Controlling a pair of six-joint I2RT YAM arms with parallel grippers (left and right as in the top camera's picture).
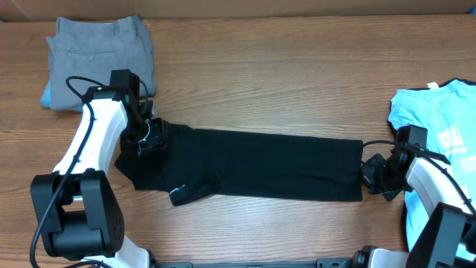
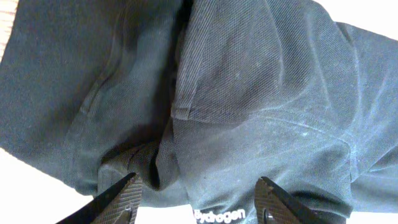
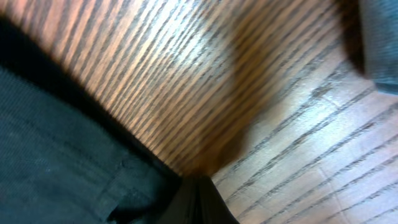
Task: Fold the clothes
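Wood-grain worktop [image 1: 260,82], seen from above, carries everything we describe. At its centre lies the black T-shirt [image 1: 260,167], folded into a long band running left to right, with one sleeve jutting out at lower left. A light blue T-shirt [image 1: 439,119] sits at the right edge, and folded grey trousers [image 1: 100,45] occupy the upper left corner. We see the left end effector [image 2: 196,202] released, jaws spread above the black shirt's left end, and the right end effector [image 3: 199,202] clenched, grasping the opposite hem. A white label [image 2: 217,216] marks the black fabric.
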